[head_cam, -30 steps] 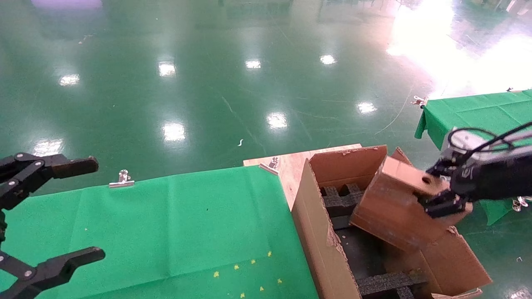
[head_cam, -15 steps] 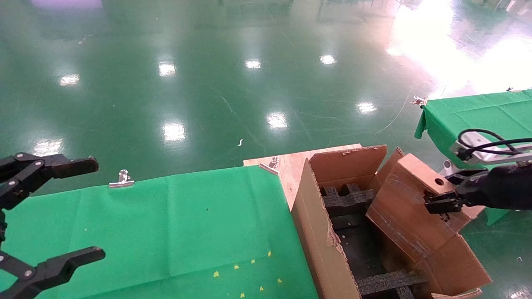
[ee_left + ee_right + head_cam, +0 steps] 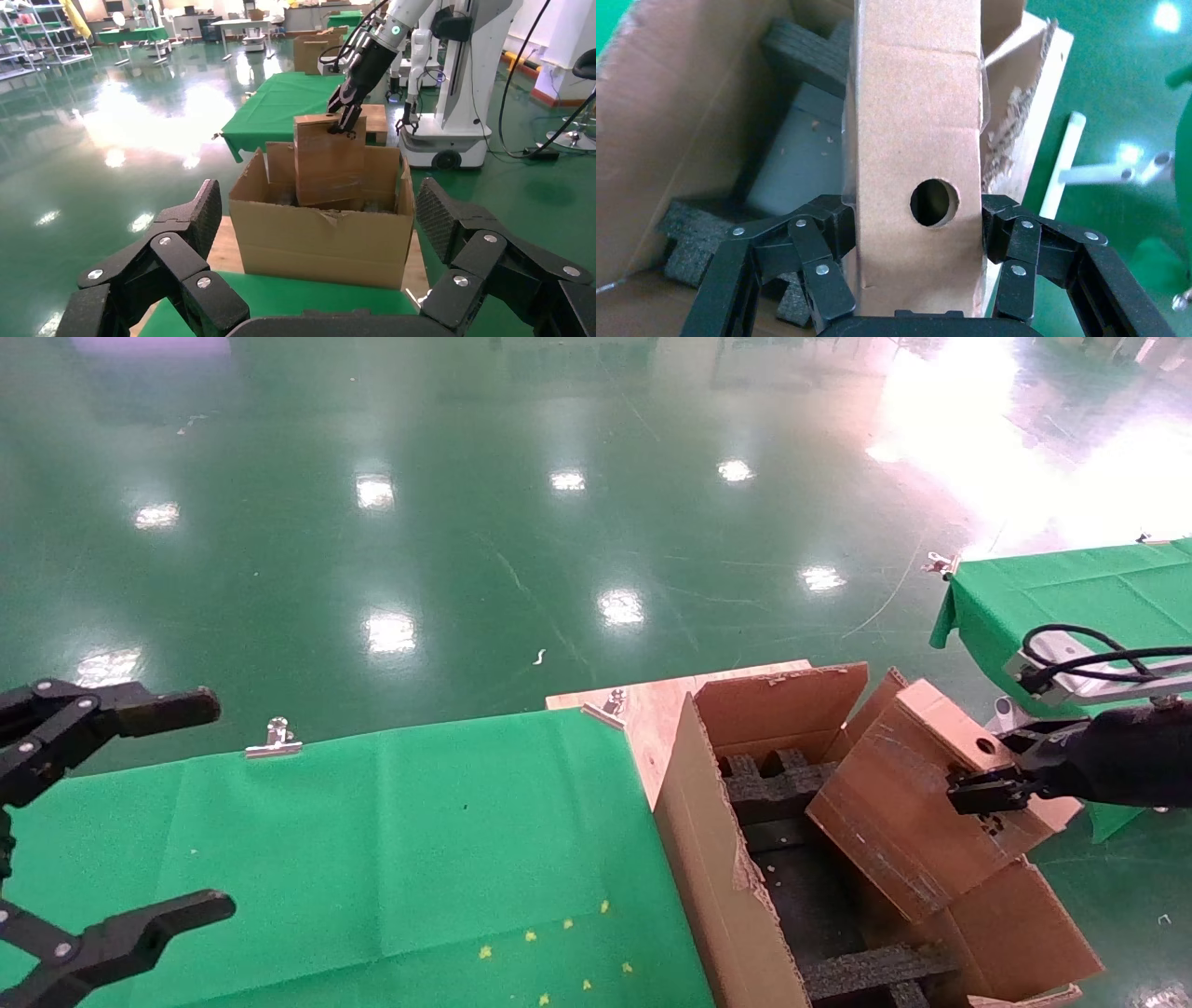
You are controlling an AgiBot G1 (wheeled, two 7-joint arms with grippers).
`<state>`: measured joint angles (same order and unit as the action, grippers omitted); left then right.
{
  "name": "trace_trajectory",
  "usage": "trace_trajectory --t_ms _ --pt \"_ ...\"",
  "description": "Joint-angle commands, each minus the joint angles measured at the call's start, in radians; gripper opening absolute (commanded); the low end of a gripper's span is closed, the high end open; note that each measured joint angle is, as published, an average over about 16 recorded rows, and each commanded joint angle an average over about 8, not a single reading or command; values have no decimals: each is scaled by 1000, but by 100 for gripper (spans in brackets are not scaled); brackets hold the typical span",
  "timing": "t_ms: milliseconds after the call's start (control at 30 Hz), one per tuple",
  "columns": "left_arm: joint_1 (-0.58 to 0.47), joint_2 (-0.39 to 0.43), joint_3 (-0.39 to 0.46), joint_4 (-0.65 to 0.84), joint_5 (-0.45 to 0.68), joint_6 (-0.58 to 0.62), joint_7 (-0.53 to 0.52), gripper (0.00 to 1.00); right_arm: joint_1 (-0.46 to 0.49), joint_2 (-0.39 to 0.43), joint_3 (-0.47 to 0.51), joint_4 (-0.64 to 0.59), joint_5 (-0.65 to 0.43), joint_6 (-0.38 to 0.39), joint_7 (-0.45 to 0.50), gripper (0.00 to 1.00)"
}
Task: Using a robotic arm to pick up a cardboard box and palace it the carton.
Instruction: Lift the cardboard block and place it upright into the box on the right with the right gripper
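The carton (image 3: 736, 887) is sitting open beside the green tabletop (image 3: 372, 840), black foam inserts (image 3: 773, 780) showing inside. The cardboard box (image 3: 894, 812) is hanging tilted over the carton's right side, its lower end just inside the opening, so the placing step is in hand. The right gripper (image 3: 989, 791) is clamping its fingers on the box's two sides near the round hole (image 3: 933, 202); next, I judge, comes lowering and levelling it between the inserts before release. The right wrist view is showing that clamp plainly; the left wrist view is showing the box standing above the carton's rim. The left gripper (image 3: 102, 822) is idling over the tabletop, fingers apart.
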<state>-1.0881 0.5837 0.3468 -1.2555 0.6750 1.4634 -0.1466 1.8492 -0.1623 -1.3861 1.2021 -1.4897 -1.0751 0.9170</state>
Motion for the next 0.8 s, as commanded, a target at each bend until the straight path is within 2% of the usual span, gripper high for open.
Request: trace_trajectory --t_ms 33,533,667,800 --pt "0 0 0 0 0 0 0 100 -3 -3 -5 0 -21 8 27 0" --pt "0 0 0 0 0 0 0 100 -37 -59 -60 102 -290 22 546 0" --pt "0 0 0 0 0 0 0 100 -49 -83 -72 119 -342 23 644 0" --pt "0 0 0 0 0 0 0 100 -62 -107 -82 125 -377 30 703 0"
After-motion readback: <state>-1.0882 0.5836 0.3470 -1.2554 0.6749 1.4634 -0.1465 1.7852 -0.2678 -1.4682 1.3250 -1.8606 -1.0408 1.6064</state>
